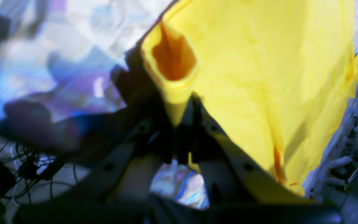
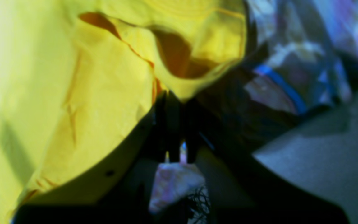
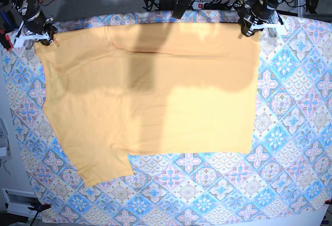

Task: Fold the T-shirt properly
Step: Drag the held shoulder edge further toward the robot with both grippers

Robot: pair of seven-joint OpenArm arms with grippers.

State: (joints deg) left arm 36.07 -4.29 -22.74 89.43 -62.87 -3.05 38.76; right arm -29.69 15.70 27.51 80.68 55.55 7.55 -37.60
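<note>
Both wrist views are blurred, so the cloth's weave and the gripper fingertips are hard to make out. In the left wrist view, the left gripper (image 1: 179,124) is pressed together on a rolled edge of the T-shirt (image 1: 259,77); likewise the right gripper (image 2: 174,102) pinches a bunched yellow fold. From the base view, the soft, plain pale orange T-shirt (image 3: 155,96) lies spread over the patterned tablecloth (image 3: 207,189), one flap hanging lower left, its far corners held at upper left and upper right.
</note>
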